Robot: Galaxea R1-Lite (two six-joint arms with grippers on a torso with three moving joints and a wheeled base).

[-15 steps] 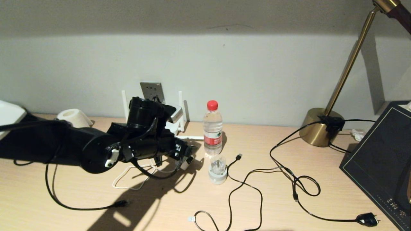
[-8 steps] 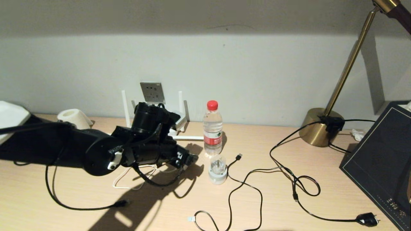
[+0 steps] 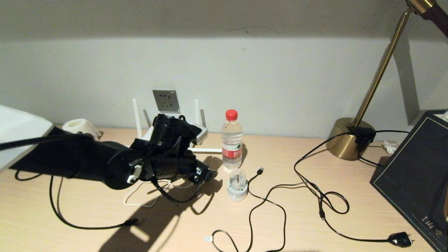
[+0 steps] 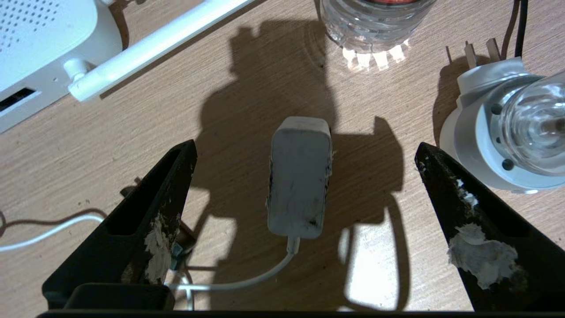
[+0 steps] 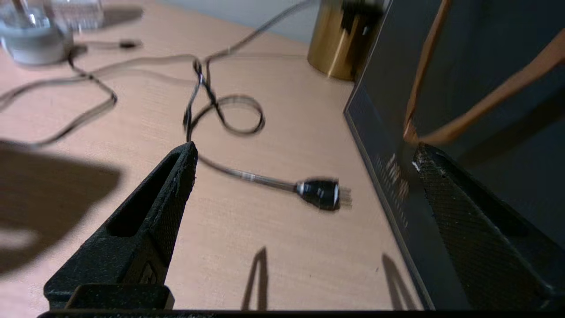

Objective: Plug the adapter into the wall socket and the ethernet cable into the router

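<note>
White adapter on wood, between left gripper's spread fingers — untouched, centred.

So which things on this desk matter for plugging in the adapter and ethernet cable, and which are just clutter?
Task things:
- adapter, on the desk between the open left gripper fingers
- wall socket
- router
- ethernet cable

Lying about:
- water bottle
- round gadget
- brass lamp
- mains plug cord
- black box
- paper roll

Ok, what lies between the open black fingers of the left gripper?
The left wrist view shows the small white oblong adapter lying on the wooden desk between the left gripper fingers, touching neither.
</note>
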